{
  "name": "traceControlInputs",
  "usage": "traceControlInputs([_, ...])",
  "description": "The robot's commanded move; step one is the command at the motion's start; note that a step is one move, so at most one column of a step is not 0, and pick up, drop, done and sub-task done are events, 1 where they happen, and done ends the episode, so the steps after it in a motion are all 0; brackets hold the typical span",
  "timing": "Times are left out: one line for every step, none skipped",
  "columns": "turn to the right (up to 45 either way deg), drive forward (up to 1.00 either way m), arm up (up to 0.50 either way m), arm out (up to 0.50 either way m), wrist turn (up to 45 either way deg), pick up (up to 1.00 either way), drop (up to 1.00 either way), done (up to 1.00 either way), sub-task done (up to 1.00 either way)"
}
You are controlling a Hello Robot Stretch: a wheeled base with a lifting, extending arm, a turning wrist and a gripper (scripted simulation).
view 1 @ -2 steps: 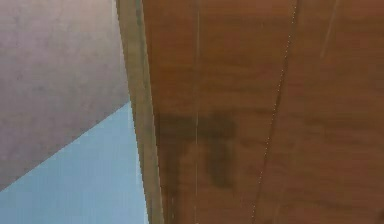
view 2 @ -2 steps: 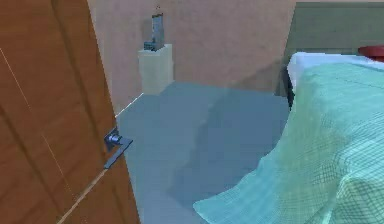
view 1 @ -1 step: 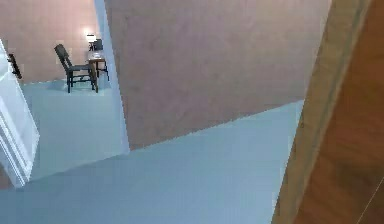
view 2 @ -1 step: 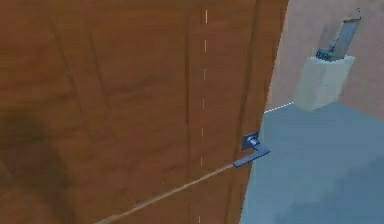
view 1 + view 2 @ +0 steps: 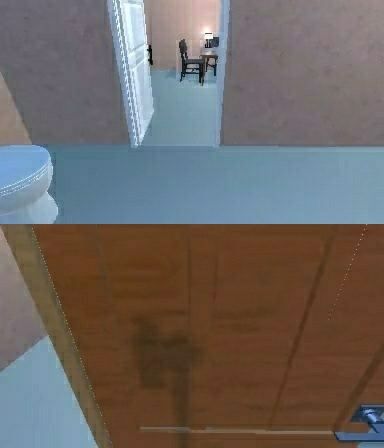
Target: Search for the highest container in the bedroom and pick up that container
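Through an open doorway (image 5: 185, 100) in the forward view lies a farther room. In it a dark chair (image 5: 188, 60) stands at a table (image 5: 209, 58), and a lit lamp (image 5: 209, 38) rests on the tabletop. Things on that table are too small to name. In the arm side view a wide brown wooden panel (image 5: 230, 314) with upright seams stands close by.
A white door (image 5: 133, 70) stands swung inward at the doorway's left. Pinkish walls (image 5: 300, 70) flank the opening. A white toilet (image 5: 25, 180) sits at the forward view's lower left on pale blue floor (image 5: 220, 185). Part of the robot's own arm shows at the panel's lower right.
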Motion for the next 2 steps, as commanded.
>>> traceControlInputs([0.0,1.00,0.00,0.00,0.0,0.00,0.00,0.00,0.00])
traceControlInputs([0.0,1.00,0.00,0.00,0.0,0.00,0.00,0.00,0.00])
